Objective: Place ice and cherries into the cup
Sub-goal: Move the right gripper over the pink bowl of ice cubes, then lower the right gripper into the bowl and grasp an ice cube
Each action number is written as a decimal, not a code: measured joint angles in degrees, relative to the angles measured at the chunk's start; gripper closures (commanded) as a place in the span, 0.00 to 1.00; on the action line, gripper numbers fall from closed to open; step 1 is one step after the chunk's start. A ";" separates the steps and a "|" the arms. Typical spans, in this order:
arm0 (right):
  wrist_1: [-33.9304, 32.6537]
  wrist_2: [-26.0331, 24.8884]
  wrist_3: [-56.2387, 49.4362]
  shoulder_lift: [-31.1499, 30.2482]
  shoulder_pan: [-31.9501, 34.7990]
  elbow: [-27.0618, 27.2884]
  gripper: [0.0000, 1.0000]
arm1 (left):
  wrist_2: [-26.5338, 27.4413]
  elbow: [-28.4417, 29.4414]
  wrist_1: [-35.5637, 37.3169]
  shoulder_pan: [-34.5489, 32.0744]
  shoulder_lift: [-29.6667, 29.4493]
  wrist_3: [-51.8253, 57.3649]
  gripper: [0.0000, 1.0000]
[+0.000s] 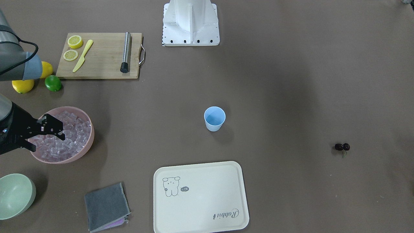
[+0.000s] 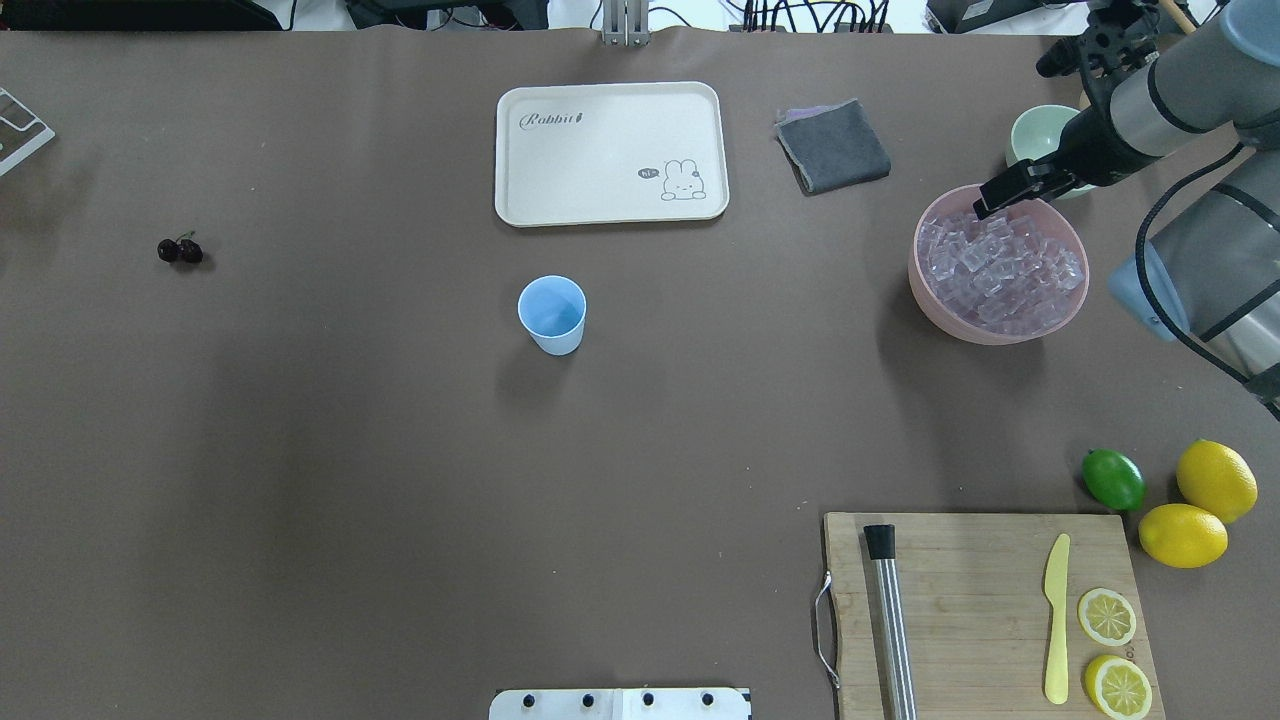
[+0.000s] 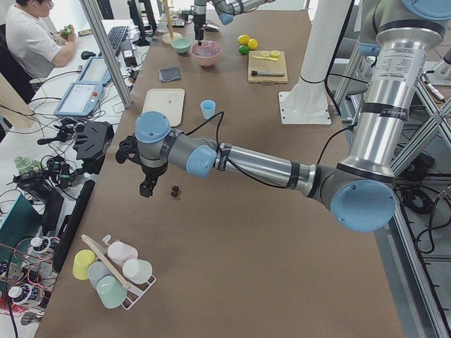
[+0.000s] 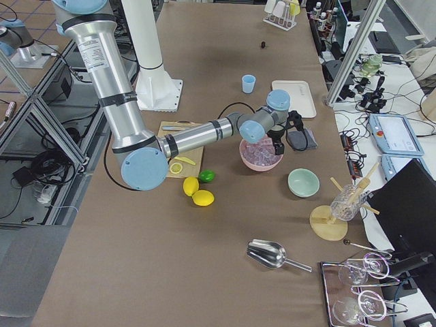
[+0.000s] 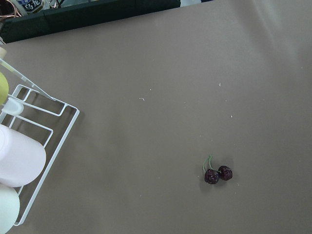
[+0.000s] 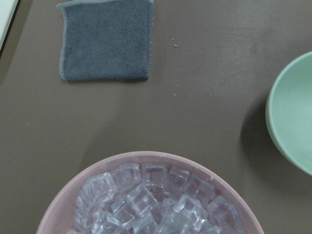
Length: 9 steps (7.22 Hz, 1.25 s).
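Observation:
The light-blue cup (image 1: 214,118) stands upright and empty mid-table, also in the overhead view (image 2: 552,315). The ice (image 1: 72,129) fills a pink bowl (image 1: 91,136); the right wrist view shows the cubes (image 6: 151,200) just below the camera. My right gripper (image 1: 47,141) hangs open and empty just above the ice, over the bowl's operator side. The pair of dark cherries (image 1: 342,147) lies alone on the table far from the cup, seen in the left wrist view (image 5: 218,174). My left gripper (image 3: 145,186) hovers beside the cherries (image 3: 175,190); I cannot tell if it is open.
A cream tray (image 2: 610,150) and a grey cloth (image 2: 832,146) lie beyond the cup. A pale green bowl (image 2: 1030,135) stands behind the pink bowl. A cutting board (image 2: 960,600) holds lemon slices, a yellow knife and a muddler; lemons and a lime (image 2: 1113,479) sit beside it. A wire cup rack (image 5: 29,141) stands near the cherries.

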 measured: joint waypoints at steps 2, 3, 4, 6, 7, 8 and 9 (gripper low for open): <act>0.38 -3.21 0.09 -0.67 -2.81 -0.27 0.01 | 0.01 0.06 0.02 0.05 -0.34 -0.03 0.03; 0.40 -4.48 0.12 -0.94 -4.06 -0.28 0.01 | 0.21 0.19 0.00 0.08 -0.61 -0.01 0.03; 0.47 -5.41 0.12 -1.50 -4.78 -0.27 0.01 | 0.69 0.51 -0.04 0.16 -0.93 0.01 0.03; 0.69 -7.84 -0.10 -2.60 -6.24 -0.34 0.02 | 1.17 1.05 -0.25 0.50 -1.19 0.01 0.03; 0.78 -9.22 -0.06 -2.71 -7.06 -0.28 0.05 | 1.22 1.18 -0.89 0.58 -1.03 0.01 0.03; 0.82 -9.84 0.03 -2.73 -7.44 -0.09 0.14 | 1.24 1.46 -1.69 0.60 -0.80 0.01 0.03; 0.84 -10.10 0.07 -2.78 -7.58 0.05 0.28 | 1.24 1.92 -2.24 0.65 -0.77 0.01 0.03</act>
